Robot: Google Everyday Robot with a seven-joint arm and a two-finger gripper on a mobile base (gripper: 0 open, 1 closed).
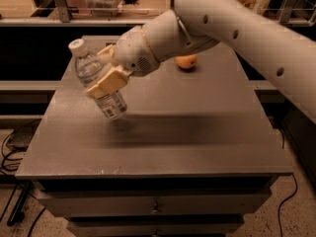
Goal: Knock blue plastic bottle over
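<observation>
The blue plastic bottle (112,102), clear with a white cap and a white label, leans with its cap up and to the left over the left part of the grey table (197,132). Its base is at or just above the tabletop. My gripper (98,72) is shut on the bottle's middle: one tan finger (106,84) crosses its front and the other is behind its shoulder. The white arm reaches in from the upper right.
An orange fruit (186,61) lies at the back of the table, partly behind the arm. A drawer front (155,204) runs below the table's front edge. Cables lie on the floor at the left. Shelving stands behind the table.
</observation>
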